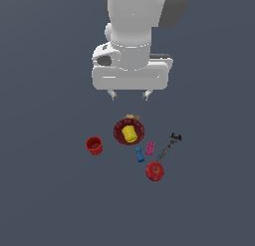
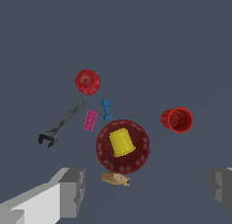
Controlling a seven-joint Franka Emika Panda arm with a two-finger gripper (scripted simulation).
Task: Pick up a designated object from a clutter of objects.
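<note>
The tan-brown wooden block [image 1: 132,117] lies just behind the dark red bowl [image 1: 118,134], touching its rim; it also shows in the wrist view [image 2: 115,178], next to the bowl [image 2: 136,157]. A yellow cylinder [image 1: 129,133] [image 2: 121,142] sits in the bowl. My gripper [image 1: 129,95] hangs open and empty above the block, well clear of it; in the wrist view the gripper [image 2: 147,187] has its fingers [image 2: 72,191] wide apart on either side of the block.
A red cup [image 1: 94,145] [image 2: 177,119] stands at the exterior view's left. A blue brick [image 1: 140,154] [image 2: 106,109], a pink brick [image 1: 150,148] [image 2: 90,120], a red apple [image 1: 155,171] [image 2: 87,81] and a black wrench [image 1: 170,145] [image 2: 60,126] lie at the right.
</note>
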